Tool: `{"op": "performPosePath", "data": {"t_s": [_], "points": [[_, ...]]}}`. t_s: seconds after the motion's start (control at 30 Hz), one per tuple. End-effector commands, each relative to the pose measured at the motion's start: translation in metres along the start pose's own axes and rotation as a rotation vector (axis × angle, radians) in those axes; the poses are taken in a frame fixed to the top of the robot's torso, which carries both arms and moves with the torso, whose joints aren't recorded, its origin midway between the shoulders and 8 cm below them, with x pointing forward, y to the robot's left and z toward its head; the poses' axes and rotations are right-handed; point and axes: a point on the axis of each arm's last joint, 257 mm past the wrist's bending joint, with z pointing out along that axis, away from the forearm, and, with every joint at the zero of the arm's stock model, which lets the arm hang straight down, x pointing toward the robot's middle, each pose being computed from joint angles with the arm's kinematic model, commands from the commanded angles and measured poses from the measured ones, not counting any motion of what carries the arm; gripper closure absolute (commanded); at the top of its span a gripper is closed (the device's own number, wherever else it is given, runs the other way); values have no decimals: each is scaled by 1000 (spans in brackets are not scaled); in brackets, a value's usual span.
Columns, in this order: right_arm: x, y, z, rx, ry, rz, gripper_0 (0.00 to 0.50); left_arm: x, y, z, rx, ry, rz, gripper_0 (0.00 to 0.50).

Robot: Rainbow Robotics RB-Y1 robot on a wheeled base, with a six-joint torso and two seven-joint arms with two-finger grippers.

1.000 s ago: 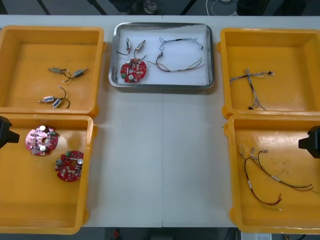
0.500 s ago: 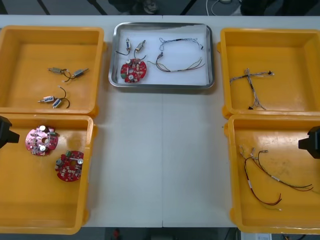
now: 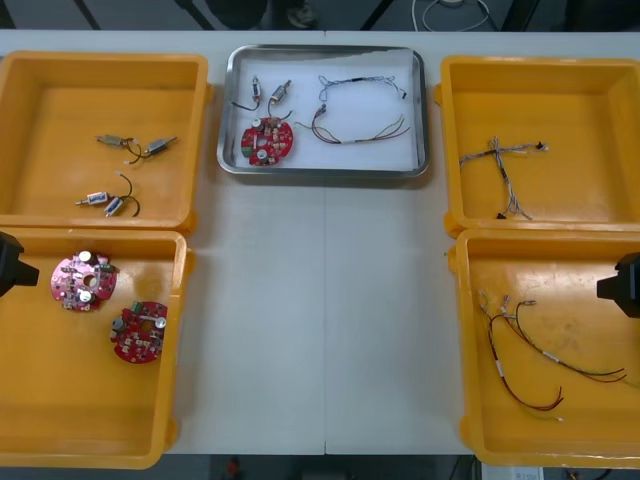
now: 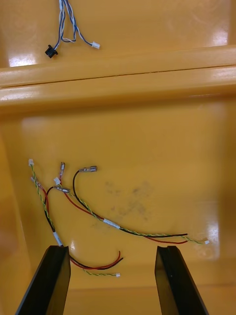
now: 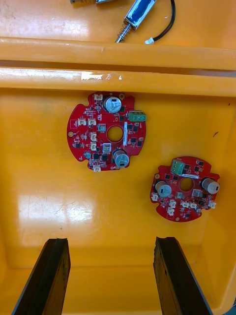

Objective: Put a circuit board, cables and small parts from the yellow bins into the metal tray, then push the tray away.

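The metal tray [image 3: 323,171] lies at the far middle of the table and holds a red circuit board [image 3: 267,140], two small metal parts [image 3: 268,94] and cables [image 3: 355,115]. My left gripper [image 5: 110,278] hangs open over the near left yellow bin [image 3: 90,440], short of two red circuit boards [image 5: 108,131] [image 5: 185,195]. My right gripper [image 4: 113,283] hangs open over the near right yellow bin [image 3: 560,445], above red, black and yellow cables [image 4: 83,206]. In the front view the two arms show as dark shapes at the left edge [image 3: 10,264] and right edge [image 3: 623,284].
The far left yellow bin [image 3: 100,70] holds several small metal parts [image 3: 122,172]. A twisted blue and white cable [image 3: 503,172] lies in the far right yellow bin [image 3: 540,75]. Bare table [image 3: 325,320] stretches between the bins in front of the tray.
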Motion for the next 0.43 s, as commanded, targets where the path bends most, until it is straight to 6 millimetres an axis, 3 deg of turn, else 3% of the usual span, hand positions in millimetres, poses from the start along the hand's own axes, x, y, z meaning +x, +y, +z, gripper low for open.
{"op": "performPosePath", "data": {"t_s": [0.03, 0.43], "points": [[-2, -13, -10, 36, -17, -25, 0, -2, 15, -13, -55, -15, 123, 0], [-2, -13, -10, 36, -17, -25, 0, -2, 15, -13, -55, -15, 123, 0]]}}
